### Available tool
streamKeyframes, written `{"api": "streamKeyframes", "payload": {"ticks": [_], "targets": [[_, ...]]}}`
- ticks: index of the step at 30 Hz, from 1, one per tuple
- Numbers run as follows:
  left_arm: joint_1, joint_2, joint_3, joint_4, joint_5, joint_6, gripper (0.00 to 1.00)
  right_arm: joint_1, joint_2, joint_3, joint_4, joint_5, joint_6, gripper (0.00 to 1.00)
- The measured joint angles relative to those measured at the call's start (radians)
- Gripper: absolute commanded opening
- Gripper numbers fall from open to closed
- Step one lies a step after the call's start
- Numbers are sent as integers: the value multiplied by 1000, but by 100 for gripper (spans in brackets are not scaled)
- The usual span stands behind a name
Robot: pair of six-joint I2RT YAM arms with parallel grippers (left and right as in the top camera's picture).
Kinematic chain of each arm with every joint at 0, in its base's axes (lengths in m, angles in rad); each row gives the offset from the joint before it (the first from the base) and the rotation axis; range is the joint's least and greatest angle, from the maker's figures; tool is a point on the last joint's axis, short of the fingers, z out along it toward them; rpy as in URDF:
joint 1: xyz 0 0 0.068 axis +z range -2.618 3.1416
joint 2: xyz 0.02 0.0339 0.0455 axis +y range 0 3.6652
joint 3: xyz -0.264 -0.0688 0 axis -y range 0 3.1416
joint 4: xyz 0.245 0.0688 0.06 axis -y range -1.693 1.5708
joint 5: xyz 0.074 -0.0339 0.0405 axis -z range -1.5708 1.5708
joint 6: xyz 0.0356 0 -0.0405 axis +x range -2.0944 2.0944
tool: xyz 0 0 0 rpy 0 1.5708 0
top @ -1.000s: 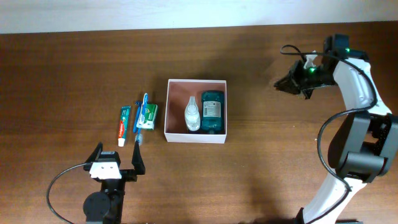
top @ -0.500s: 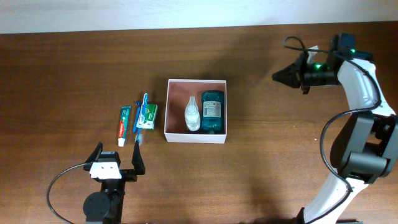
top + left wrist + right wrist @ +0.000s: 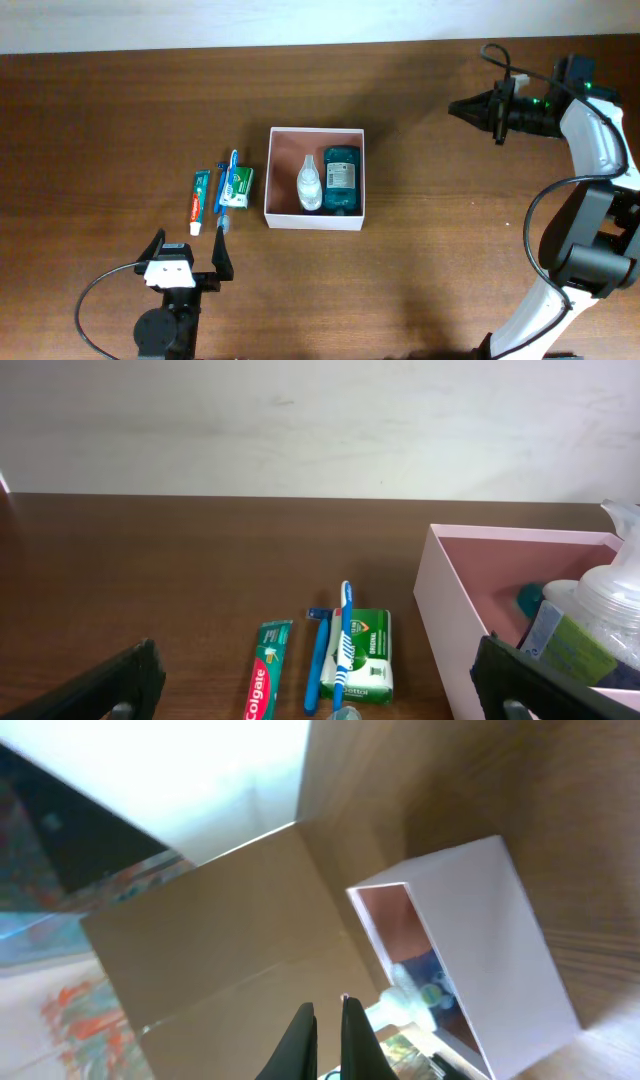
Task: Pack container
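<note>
the container (image 3: 287,165) is sitting mid-table, holding a clear bottle (image 3: 310,183) and a dark teal bottle (image 3: 341,178) side by side, with bare floor along its left side. the toothpaste tube (image 3: 200,200), toothbrush (image 3: 229,178) and green-and-white carton (image 3: 241,186) are lying just left of it, not yet packed. the left gripper (image 3: 190,252) is sitting at the near edge, spread wide and empty. the right gripper (image 3: 325,1035) is hanging far right, well apart, fingers almost touching with nothing between them. the left arm is looking best placed: pinching the tube across its narrow width, lifting clear over the white wall, and laying it beside the clear bottle.
</note>
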Motion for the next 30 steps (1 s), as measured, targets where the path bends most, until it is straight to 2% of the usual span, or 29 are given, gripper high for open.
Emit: {"api": "streamKeyframes", "payload": {"ticks": [6,13,16,19,20,22,26,27,29,30], "targets": [[0,0,0,0,0,0,99,0,0,0,45,-54,-56,4],[0,0,0,0,0,0,99,0,0,0,45,-82,-235,4],[0,0,0,0,0,0,99,0,0,0,45,-87,-239,4],[0,0,0,0,0,0,99,0,0,0,45,-85,-177,21],[0,0,0,0,0,0,100,0,0,0,47,-84,-150,34],[0,0,0,0,0,0,99,-2,0,0,47,-79,-107,39],[0,0,0,0,0,0,99,-6,0,0,48,-71,-57,38],[0,0,0,0,0,0,99,-7,0,0,48,-71,-51,34],[0,0,0,0,0,0,99,-8,0,0,48,-69,-30,4],[0,0,0,0,0,0,99,-8,0,0,48,-68,-16,4]]}}
